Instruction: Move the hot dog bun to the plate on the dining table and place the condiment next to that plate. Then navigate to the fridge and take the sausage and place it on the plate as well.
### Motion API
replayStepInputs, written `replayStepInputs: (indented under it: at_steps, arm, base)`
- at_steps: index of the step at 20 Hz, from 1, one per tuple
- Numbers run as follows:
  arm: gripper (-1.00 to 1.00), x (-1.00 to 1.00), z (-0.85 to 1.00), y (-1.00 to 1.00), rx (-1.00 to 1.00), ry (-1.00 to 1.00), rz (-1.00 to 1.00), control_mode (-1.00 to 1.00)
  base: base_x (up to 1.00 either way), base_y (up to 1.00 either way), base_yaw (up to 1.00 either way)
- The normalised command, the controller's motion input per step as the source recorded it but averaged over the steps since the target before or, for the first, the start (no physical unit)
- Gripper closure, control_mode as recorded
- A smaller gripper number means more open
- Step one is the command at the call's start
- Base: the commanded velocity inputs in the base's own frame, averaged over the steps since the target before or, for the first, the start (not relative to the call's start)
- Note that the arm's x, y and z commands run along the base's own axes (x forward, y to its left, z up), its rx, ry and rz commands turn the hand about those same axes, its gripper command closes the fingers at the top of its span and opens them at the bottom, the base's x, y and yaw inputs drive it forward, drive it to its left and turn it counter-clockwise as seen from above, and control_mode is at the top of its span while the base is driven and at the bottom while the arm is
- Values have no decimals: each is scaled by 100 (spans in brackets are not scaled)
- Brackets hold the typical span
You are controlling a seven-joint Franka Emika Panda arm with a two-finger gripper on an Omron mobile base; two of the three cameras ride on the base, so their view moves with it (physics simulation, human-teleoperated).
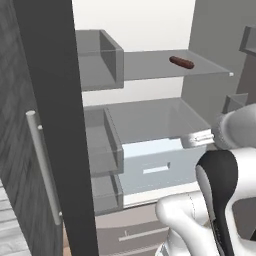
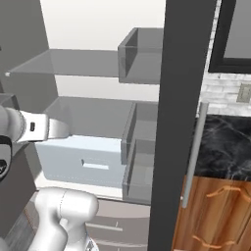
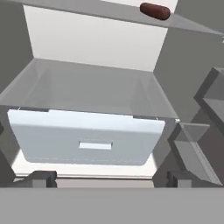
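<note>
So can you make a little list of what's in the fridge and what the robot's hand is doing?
fridge: doors open, inside on show
sausage: lying on the upper glass shelf, toward its right side
pale drawer: below the lower shelf, shut, with a slot handle
door bins: grey, on the inside of the open left door
gripper: jaws open and holding nothing, low in front of the drawer, well below the sausage
task step: sausage not yet picked up
</note>
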Motion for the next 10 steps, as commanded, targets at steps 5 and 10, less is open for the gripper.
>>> replayStepInputs:
  at_steps: [5, 10]
  arm:
    - [-100, 0, 0, 0, 0, 0, 0, 100]
    - [-100, 46, 79, -6, -7, -3, -8, -100]
  base:
    - [67, 0, -4]
    - [0, 0, 0]
